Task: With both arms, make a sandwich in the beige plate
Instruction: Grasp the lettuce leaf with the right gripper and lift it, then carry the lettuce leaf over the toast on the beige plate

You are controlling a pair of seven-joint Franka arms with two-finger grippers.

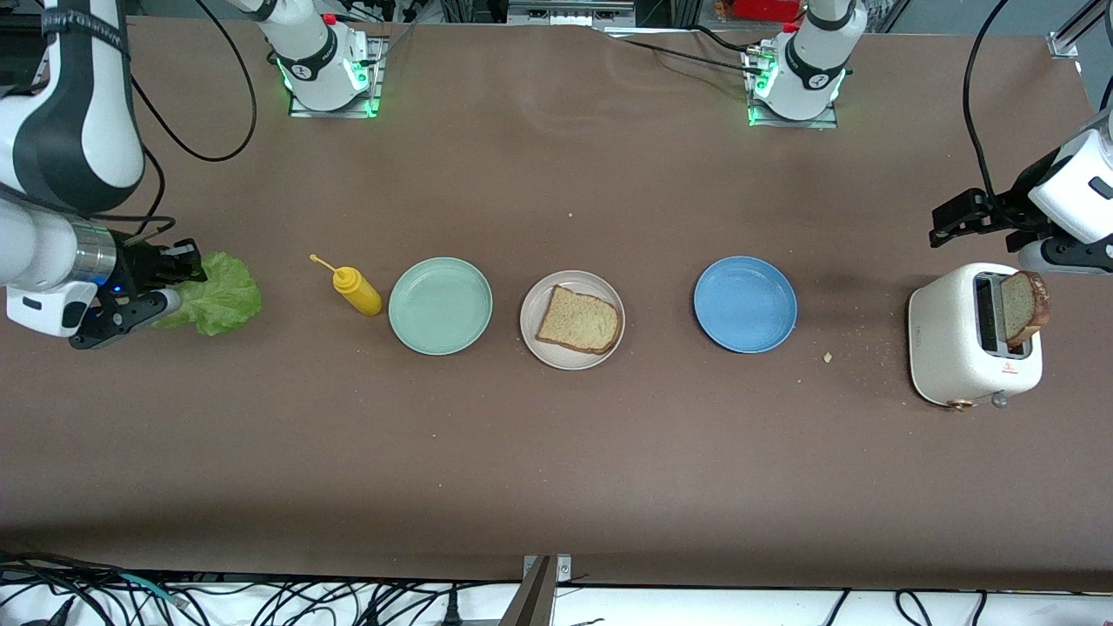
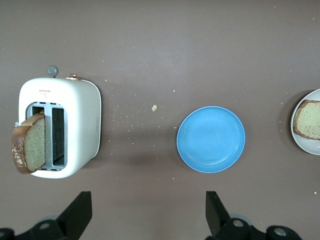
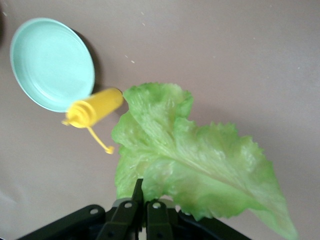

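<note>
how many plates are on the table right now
3, in a row: the mint-green plate beside the yellow mustard bottle, the beige plate in the middle holding a bread slice, the blue plate toward the toaster.

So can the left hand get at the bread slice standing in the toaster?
Probably yes: the left hand is open beside the toaster, and the slice sticks up from its slot with nothing covering it.

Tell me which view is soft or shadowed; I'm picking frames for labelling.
Right wrist view: the lettuce leaf close to the lens is slightly soft, and so is the yellow bottle. Left wrist view: sharp, with a faint shadow beside the toaster and blue plate. Front view: evenly lit, with a darker band across the table near the camera.
</note>
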